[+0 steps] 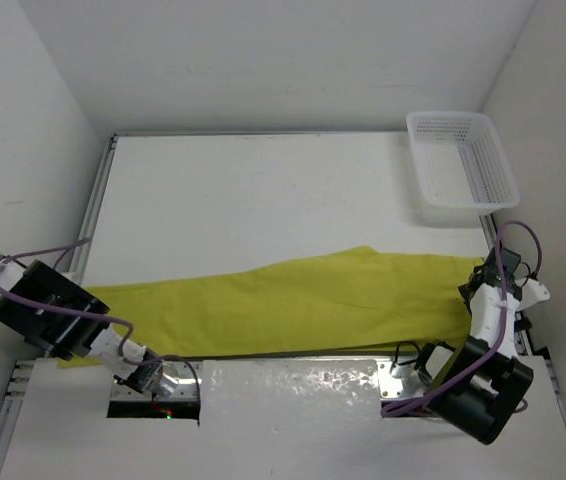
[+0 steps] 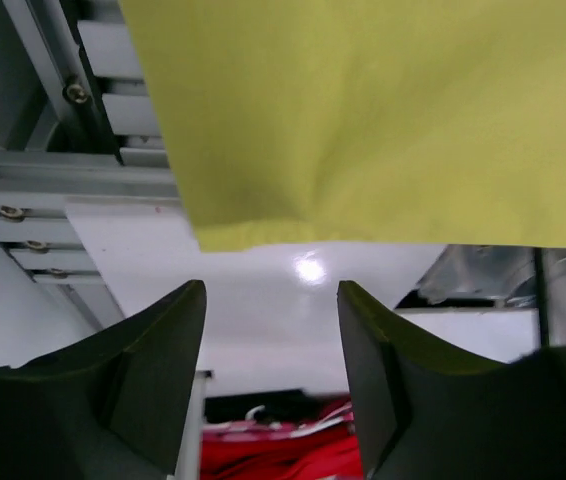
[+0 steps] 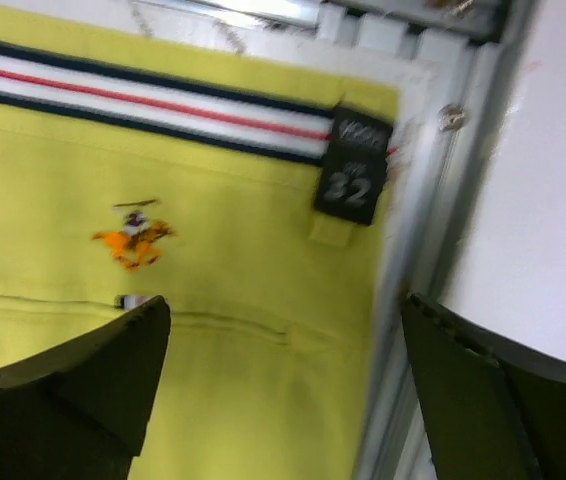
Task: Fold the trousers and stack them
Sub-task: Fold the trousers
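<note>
Trousers [image 1: 293, 300] flat along the near edge of the worktop [image 1: 263, 190], left claw [image 2: 271, 380] and right claw [image 3: 283, 390] both apart, empty; I'd pinch hem [image 2: 253, 235] and waistband [image 3: 163, 100] corners squarely, fold evenly.

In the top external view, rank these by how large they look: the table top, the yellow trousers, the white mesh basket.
1. table top, largest by far.
2. trousers, laid across nearly the table's full width.
3. mesh basket, clearly smallest, at the far right corner.
None of these is a close call.
</note>
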